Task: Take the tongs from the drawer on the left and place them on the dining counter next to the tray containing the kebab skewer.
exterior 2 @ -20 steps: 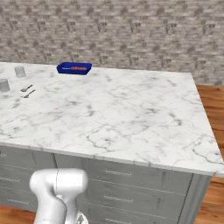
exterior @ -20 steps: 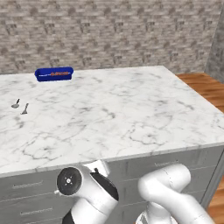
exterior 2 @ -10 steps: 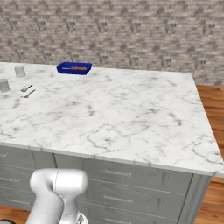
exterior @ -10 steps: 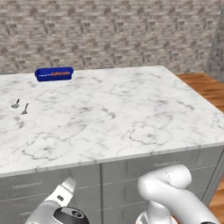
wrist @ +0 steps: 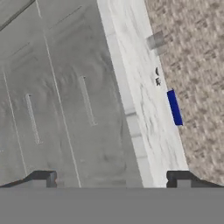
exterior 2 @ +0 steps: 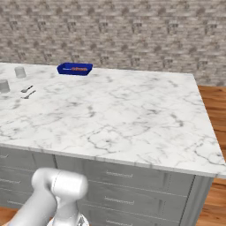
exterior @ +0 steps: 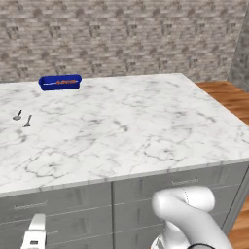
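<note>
In the left base view two small spoons (exterior: 23, 118) lie at the far left of the dining counter (exterior: 126, 121), and the blue tray (exterior: 60, 81) sits at upper left against the back edge, something reddish inside it. Grey drawer fronts (exterior: 58, 204) fill the lower left, all pushed in. In the hand view the gripper (wrist: 111, 178) has its fingertips (wrist: 43, 178) spread wide at the bottom, nothing between them, facing rolled drawer fronts with slim handles (wrist: 87, 100); the tray is right of centre
</note>
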